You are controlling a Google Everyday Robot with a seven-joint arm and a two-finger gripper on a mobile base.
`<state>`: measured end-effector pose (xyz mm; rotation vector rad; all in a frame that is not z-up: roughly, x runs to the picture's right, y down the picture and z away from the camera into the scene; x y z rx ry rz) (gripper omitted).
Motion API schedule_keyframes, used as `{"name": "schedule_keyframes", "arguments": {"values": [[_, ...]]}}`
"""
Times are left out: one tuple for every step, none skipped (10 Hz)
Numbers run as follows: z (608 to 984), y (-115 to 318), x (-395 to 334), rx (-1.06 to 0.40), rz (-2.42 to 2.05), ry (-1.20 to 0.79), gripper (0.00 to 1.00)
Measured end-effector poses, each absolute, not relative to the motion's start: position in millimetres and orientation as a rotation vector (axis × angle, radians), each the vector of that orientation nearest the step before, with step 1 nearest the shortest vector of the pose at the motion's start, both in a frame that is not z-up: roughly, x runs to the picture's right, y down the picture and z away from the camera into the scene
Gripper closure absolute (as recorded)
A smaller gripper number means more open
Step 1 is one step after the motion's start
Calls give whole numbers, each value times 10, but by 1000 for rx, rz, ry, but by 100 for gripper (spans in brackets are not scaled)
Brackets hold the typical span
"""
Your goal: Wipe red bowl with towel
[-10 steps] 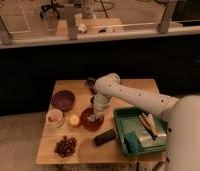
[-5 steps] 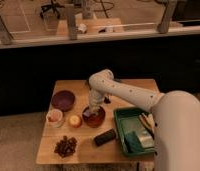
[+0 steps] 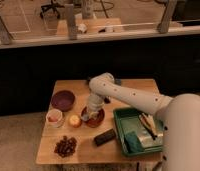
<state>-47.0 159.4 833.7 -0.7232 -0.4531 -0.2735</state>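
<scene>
Since 1 s ago the arm (image 3: 125, 92) has swung a touch left and stayed about level, so the gripper (image 3: 89, 114) still sits down inside the red bowl (image 3: 94, 120), toward its left rim; bowl itself has shifted slightly. Grip state: shut, but can't tell from here if it holds anything, wrist hides it. There's a pale scrap at the tip, prob. the towel (image 3: 86, 117), pressed on the bowl's inner wall, but not sure. The bowl is mid-table, front of centre, upright. It looks like a small, light, stiff dish w/ a smooth, likely slick inside. I'd expect it to skate or tip under a sideways rub since nothing pins it, so push down more than across and keep the cloth bunched. The towel is soft and will fold, so best pinched at a gathered bit. Neighbours are tight on the left: a yellow piece (image 3: 74, 120) just beside the rim, a white cup (image 3: 54, 118) beyond it and a purple bowl (image 3: 62, 100) behind. A black block (image 3: 104, 137) lies near the front and a dark cluster (image 3: 66, 146) front-left. The green tray (image 3: 119, 131) sits close on the right, on the wooden table (image 3: 138, 87). Wide strokes could knock the yellow piece first.
</scene>
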Motion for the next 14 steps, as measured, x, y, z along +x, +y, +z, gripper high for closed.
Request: {"name": "schedule_keyframes", "arguments": {"values": [[8278,1643,-446,-729,-279,-462,100],[8236,1698,-420,-738,-286,-467,100],[8208,1748,-407,-747,-294,-469,100],[8205,1780,-388,-754,-299,-467,100],[8228,1798,-316,-762,-297,-454,100],[8255,1784,-271,-761,-292,-445,100],[8318,1720,-205,-758,-281,-428,100],[8395,1642,-190,-756,-278,-415,100],[8480,1558,-215,-748,-276,-408,100],[8588,1466,-250,-744,-274,-400,100],[8635,1421,-299,-739,-274,-399,100],[8650,1405,-371,-737,-281,-400,100],[8643,1393,-462,-731,-283,-405,100],[8611,1378,-522,-725,-287,-411,100]]}}
